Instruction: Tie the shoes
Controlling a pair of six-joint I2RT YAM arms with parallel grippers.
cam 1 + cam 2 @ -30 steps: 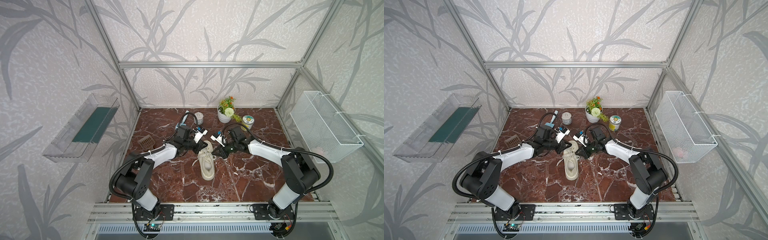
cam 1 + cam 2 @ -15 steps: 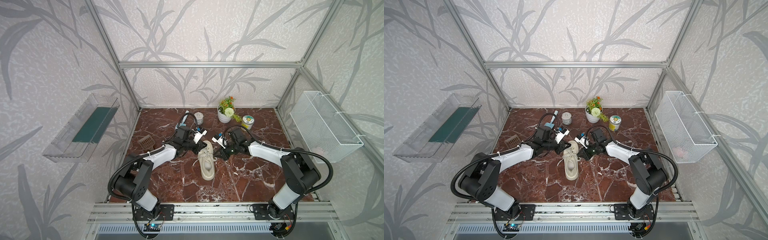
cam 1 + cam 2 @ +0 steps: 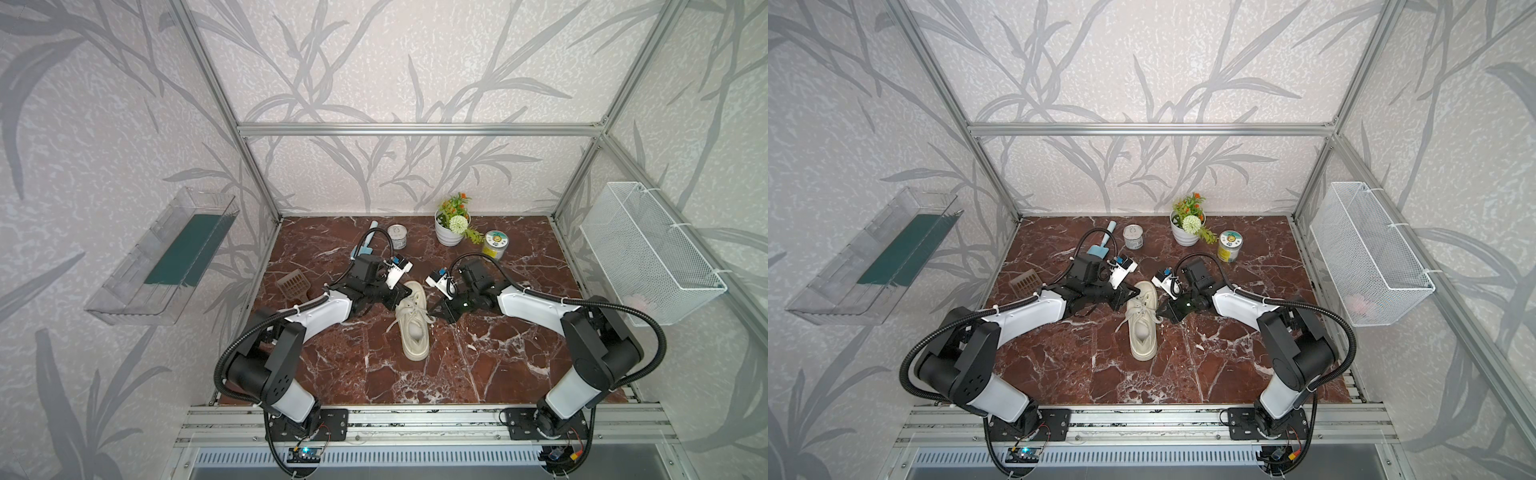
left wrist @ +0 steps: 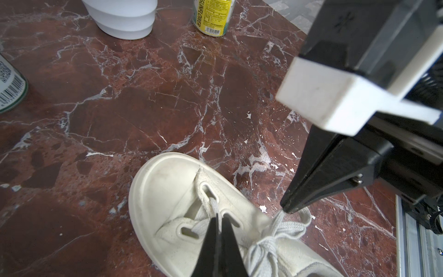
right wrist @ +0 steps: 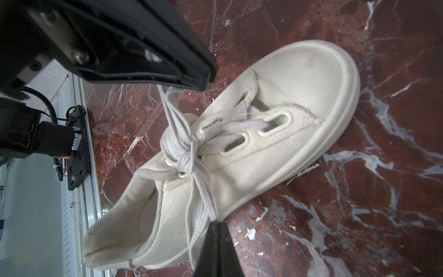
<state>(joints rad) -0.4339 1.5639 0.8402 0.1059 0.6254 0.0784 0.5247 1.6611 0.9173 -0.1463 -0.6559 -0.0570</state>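
Since I watch from afar, I start nearest the rail: 1 cream sneaker [image 3: 410, 332] stands upright mid-table [image 3: 478, 365], heel toward me, toe toward the back wall. It has a thick pale sole, oval eyelets and flat cream laces [image 5: 184, 148] gathered in a loose bow over the tongue. The left gripper [image 4: 219, 217] is pinched on a lace loop on its side of the toe. The right gripper [image 5: 217, 224] is clamped on the loop on the other side, and both loops are stretched outward from the knot.

Further back, a white pot [image 3: 449, 237] holds a green plant [image 3: 455, 208] with 1 white bloom. Beside it a yellow-labelled can [image 4: 211, 16] reads "SUNFLOWER". A silver can [image 3: 397, 236] shows a barcode; I cannot read its print.

On the walls, a wire basket [image 3: 648, 257] holds something pinkish [image 3: 638, 301], and a clear tray [image 3: 137, 299] carries a dark green sheet [image 3: 183, 253].
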